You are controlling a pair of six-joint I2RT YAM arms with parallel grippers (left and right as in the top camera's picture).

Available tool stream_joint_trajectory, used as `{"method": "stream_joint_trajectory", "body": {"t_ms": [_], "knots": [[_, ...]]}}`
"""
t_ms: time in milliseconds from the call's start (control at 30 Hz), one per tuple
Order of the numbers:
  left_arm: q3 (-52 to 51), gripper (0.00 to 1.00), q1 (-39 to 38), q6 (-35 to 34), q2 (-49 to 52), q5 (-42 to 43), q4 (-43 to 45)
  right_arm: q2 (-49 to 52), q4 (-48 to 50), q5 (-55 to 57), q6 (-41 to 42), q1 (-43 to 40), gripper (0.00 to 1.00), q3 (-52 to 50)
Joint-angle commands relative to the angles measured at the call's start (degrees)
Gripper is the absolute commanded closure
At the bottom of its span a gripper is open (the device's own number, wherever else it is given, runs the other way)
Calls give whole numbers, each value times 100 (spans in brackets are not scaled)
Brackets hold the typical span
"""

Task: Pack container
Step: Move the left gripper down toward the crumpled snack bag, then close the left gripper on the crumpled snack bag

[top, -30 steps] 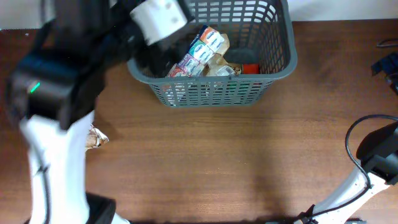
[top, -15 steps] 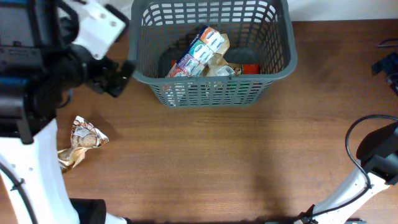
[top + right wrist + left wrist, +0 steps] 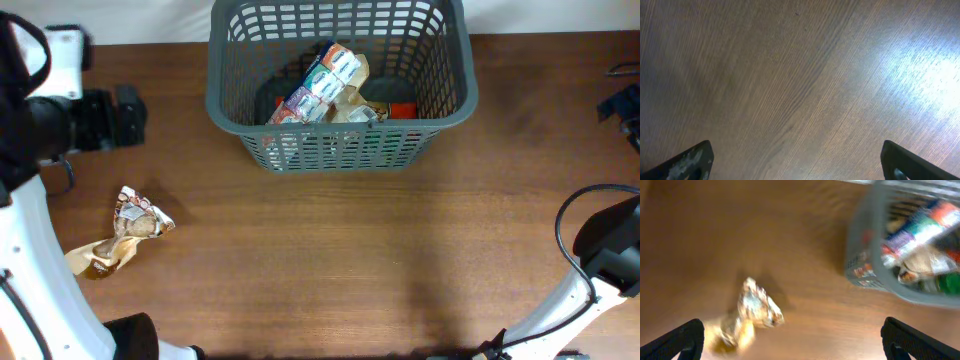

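Note:
The dark grey basket [image 3: 340, 128] stands at the back middle of the table and holds several food packages [image 3: 322, 84]. A crumpled gold and white snack bag [image 3: 122, 238] lies on the table at the left. My left gripper [image 3: 122, 116] hovers left of the basket and behind the bag, open and empty. The blurred left wrist view shows its fingertips [image 3: 790, 340] wide apart, the bag [image 3: 755, 311] below and the basket [image 3: 900, 292] at the right. My right gripper [image 3: 800, 160] is open and empty over bare wood.
The right arm's base and black cable [image 3: 600, 250] sit at the table's front right. My right gripper hovers at the far right edge. The table is brown wood.
My left arm has swung left from over the basket's left corner to the table's left side. The snack bag, partly covered before, now shows whole. The right arm has not moved.

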Motion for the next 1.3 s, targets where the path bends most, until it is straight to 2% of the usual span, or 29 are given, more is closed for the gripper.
{"method": "stream_joint_trajectory", "body": {"t_ms": [0, 67, 133, 367, 567, 667, 767, 933, 1100, 1267], "knots": [[-713, 1, 249, -2931, -52, -535, -20, -24, 4, 92, 50, -11, 1, -31], [-1167, 1, 328, -3895, -50, -680, -4, -24, 2, 92, 50, -11, 1, -31], [-1576, 1, 393, -4419, -50, -732, 103, -24, 4, 92, 50, -11, 1, -31], [-2605, 1, 533, -5359, -50, -651, 321, -24, 4, 92, 50, -11, 1, -31], [-3036, 1, 640, -8133, -50, -435, 133, -24, 4, 92, 50, -11, 1, -31], [-3091, 1, 656, -9117, -50, -254, 236, -24, 4, 92, 50, -11, 1, -31], [-3091, 1, 656, -9333, -50, -256, 409, -24, 4, 92, 50, -11, 1, -31], [-3126, 1, 745, -9508, -2, -997, 214, -24, 2, 92, 50, -11, 1, -31], [-3600, 1, 1266, -10710, 0, -433, 195, -24, 2, 92, 50, -11, 2, -31], [-4439, 1, 1803, -10819, 4, -133, 695, -24, 4, 92, 50, -11, 1, -31]]}}
